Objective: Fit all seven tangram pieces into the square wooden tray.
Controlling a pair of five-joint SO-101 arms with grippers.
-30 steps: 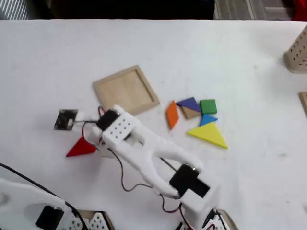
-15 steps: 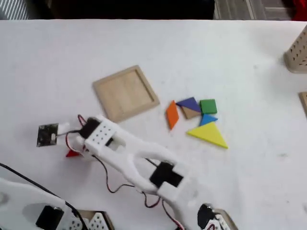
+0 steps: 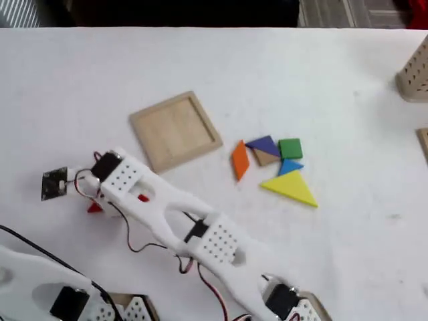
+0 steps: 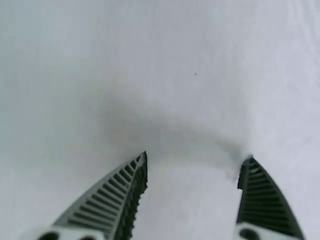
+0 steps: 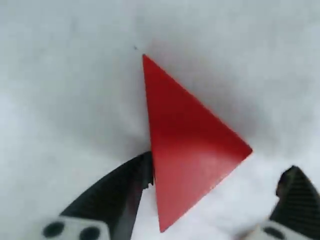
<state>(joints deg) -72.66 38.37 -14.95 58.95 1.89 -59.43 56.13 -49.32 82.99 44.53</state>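
right claw (image 5: 220, 175) has swung from tray (image 3: 208, 118) to red triangle (image 5: 190, 145) | we hold it open astride the piece, ready to grip | left claw (image 4: 195, 160) open over table (image 4: 150, 60)

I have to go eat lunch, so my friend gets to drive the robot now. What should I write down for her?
Left gripper: open, holding nothing, over bare table.
Right gripper: open, low over the red triangle, one finger either side, not closed on it.
Tray: empty.
Clustered on the table on the tray's far side from the red triangle: orange piece, purple triangle, green square, brown triangle, blue triangle, yellow triangle.
Done: no piece placed.
Left: all seven; the red triangle is probably first.
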